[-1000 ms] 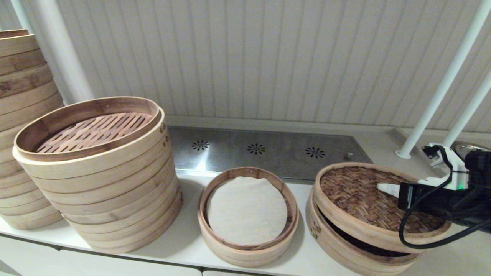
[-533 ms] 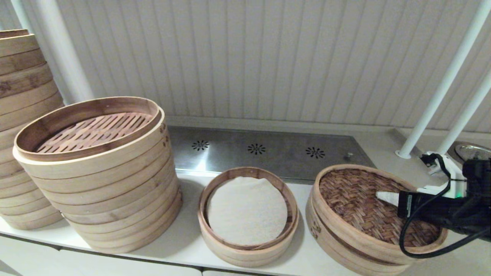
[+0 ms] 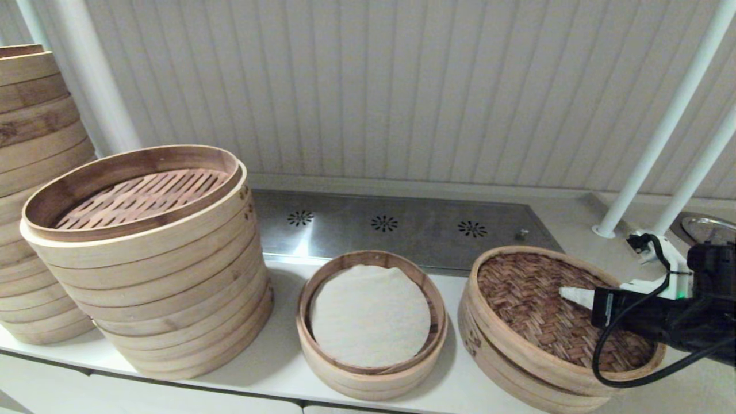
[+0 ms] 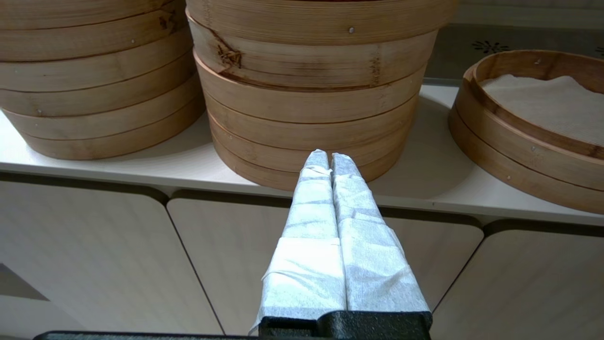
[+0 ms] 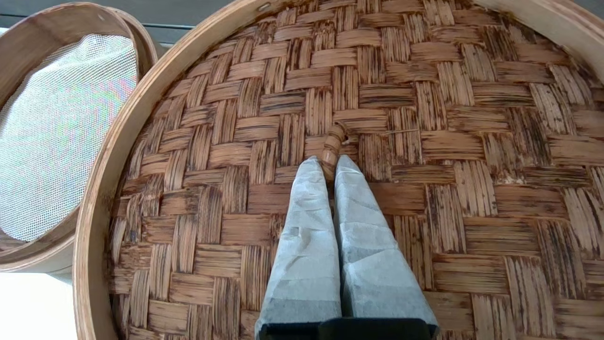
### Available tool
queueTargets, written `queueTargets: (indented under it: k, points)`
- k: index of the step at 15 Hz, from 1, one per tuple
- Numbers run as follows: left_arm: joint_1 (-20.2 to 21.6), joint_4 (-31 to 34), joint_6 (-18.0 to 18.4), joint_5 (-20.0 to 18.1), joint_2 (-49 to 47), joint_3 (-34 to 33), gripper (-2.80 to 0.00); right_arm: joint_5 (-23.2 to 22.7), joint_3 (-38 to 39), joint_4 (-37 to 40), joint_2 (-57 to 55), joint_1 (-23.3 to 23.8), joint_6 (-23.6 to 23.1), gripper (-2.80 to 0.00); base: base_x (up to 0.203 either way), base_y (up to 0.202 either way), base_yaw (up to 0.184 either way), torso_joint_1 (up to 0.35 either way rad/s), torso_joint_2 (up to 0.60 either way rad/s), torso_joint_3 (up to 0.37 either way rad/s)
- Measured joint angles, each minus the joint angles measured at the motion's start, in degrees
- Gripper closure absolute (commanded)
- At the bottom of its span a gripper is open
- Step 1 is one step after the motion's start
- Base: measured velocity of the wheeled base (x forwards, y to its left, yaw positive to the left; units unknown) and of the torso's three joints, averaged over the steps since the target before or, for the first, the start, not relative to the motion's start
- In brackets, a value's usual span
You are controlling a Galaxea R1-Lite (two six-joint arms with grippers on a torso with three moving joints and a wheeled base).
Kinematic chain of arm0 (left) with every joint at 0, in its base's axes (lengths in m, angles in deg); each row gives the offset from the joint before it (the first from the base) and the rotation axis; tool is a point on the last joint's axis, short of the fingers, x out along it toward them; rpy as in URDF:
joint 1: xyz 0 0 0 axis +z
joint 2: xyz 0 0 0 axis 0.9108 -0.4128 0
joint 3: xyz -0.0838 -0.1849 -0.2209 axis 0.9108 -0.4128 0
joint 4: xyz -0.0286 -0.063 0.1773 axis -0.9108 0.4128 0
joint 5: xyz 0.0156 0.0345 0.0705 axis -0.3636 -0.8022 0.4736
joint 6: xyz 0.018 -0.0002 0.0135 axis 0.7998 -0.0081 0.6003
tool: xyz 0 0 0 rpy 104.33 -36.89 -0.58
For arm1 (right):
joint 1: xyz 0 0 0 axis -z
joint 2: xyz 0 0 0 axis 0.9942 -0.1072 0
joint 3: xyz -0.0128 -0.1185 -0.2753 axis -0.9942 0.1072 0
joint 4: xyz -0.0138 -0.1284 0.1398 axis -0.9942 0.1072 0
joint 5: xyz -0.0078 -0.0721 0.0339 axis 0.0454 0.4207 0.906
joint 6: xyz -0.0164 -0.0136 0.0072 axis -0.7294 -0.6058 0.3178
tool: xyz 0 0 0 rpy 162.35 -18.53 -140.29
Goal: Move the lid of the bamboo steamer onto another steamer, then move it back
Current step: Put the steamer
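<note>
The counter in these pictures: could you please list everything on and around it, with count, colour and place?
Steamer lid: one, pale rim, brown woven top; sitting on a low basket at the counter's right end.
Small loop handle: one, brown; centre of the lid.
Small steamer: one, pale bamboo with white cloth liner; middle front.
Tall basket stack: one, pale, slatted floor on top; left of the small steamer.
Second stack: one, pale; far left.
Metal panel: one, grey, three vent marks; behind the steamers.
White poles: four, two left, two right.
Cabinet doors: pale; under the counter.
Right gripper: white-wrapped, shut on the loop handle.
Left gripper: white-wrapped, shut, before the counter edge.
</note>
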Motion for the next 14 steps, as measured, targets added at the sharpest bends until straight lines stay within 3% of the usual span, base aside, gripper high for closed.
queueTargets:
  k: [14]
  points:
    - [-0.01, 0.00, -0.03, -0.02, 0.00, 0.00, 0.00, -0.06, 0.84, -6.36, -4.94, 0.30, -0.08, 0.00, 0.000, 0.000, 0.000, 0.000, 0.00, 0.000]
